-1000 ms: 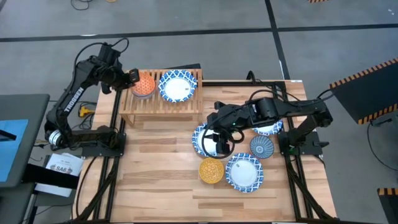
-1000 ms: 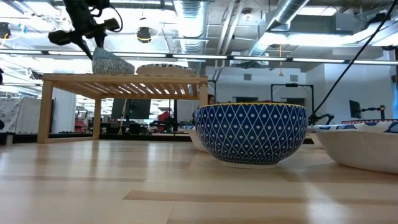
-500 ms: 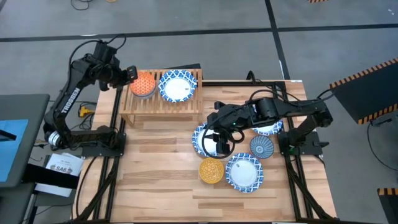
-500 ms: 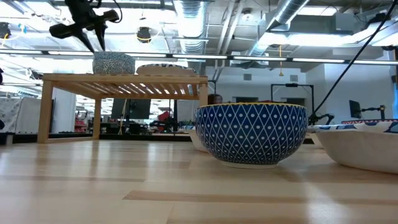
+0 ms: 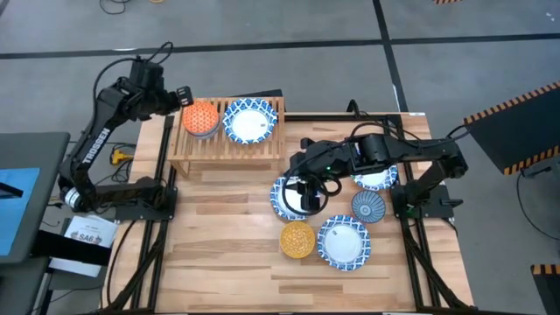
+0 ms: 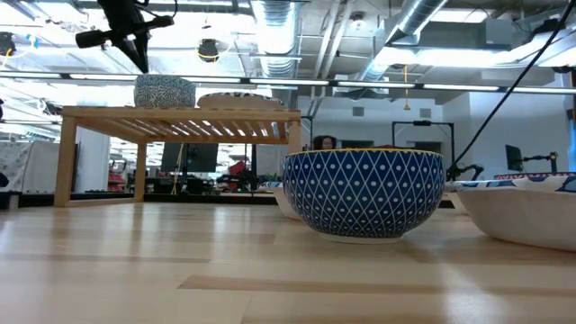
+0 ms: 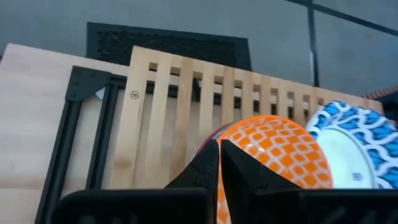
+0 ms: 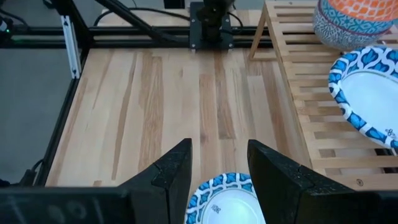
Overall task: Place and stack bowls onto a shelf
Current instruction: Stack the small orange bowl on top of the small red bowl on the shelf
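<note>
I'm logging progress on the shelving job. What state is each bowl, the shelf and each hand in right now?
Orange bowl: upright on the shelf, released.
Wide patterned bowl: on the shelf beside it.
Shelf: holds three bowls.
Yellow bowl: on the table.
Dark blue bowl: on the table.
Three other wide bowls: on the table, unstacked.
Left hand: shut, empty, clear of the orange bowl.
Right hand: open above a wide bowl.

Even, bright overhead light across the surface (image 5: 227, 245); shadows beneath the bowls and the arms are soft and short, no harsh glare on the wood. In the low view, ceiling strip lights (image 6: 423, 54) blow out to white and the near surface goes soft, while the dark blue bowl (image 6: 364, 192) stays fairly crisp. Left wrist view: the near end effector (image 7: 219, 163) reads blurred and dark, the shelf (image 7: 174, 112) beyond it sharper.
</note>
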Robot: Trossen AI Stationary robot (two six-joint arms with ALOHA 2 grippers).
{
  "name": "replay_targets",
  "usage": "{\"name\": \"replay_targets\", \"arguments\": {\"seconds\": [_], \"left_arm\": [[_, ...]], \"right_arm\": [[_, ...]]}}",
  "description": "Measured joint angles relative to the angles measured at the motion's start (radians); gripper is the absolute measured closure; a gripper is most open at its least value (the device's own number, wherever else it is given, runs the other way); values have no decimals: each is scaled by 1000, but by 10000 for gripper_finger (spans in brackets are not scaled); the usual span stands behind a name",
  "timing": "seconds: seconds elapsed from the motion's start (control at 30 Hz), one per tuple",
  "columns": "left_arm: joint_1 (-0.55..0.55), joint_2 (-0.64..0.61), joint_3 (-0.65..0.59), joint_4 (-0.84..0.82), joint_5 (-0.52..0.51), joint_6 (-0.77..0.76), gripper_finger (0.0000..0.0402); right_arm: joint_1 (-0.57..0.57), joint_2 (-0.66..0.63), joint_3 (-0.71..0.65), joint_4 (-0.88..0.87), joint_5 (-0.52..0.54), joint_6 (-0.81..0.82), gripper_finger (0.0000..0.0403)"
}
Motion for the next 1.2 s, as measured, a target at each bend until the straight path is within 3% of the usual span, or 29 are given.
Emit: {"name": "replay_targets", "arguments": {"seconds": [0.13, 0.3, 0.4, 0.7, 1.2], "left_arm": [[-66, 0, -58, 60, -50, -20, 401], [-160, 4, -131, 248, -127, -71, 401], [-197, 18, -159, 269, -209, -82, 401], [-256, 20, -203, 346, -333, -70, 401], [-279, 68, -203, 392, -390, -37, 401]], "right_arm": [[-5, 0, 0, 13, 0, 0, 223], [-12, 0, 0, 12, 0, 0, 223], [-12, 0, 0, 12, 0, 1, 223], [-11, 0, 0, 11, 0, 3, 223], [-11, 0, 0, 11, 0, 17, 223]]}}
